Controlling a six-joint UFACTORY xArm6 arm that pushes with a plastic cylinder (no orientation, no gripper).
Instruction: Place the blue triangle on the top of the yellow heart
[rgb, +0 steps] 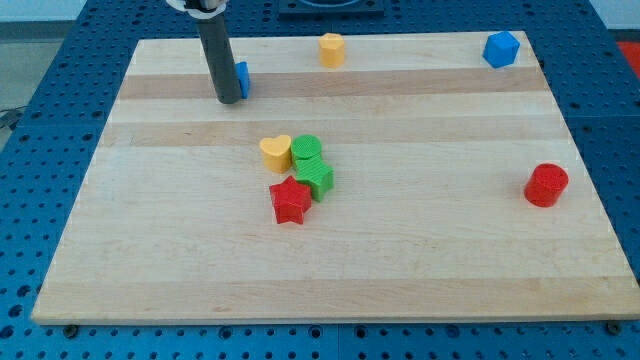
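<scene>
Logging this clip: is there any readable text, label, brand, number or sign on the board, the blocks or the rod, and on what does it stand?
None: no readable text in the camera view.
The wooden board is bare.
The blue triangle, yellow heart, red star and red cylinder carry no marks.
My tip, at the blue triangle's left edge, is plain dark.

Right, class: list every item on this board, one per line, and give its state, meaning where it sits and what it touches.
My tip: on the board, against the blue triangle.
Blue triangle: mostly hidden behind the rod.
Yellow heart: flat, touching the green cylinder.
Green cylinder: clustered.
Green star: clustered.
Red star: clustered.
Yellow block: alone.
Blue block: alone.
Red cylinder: alone.
</scene>
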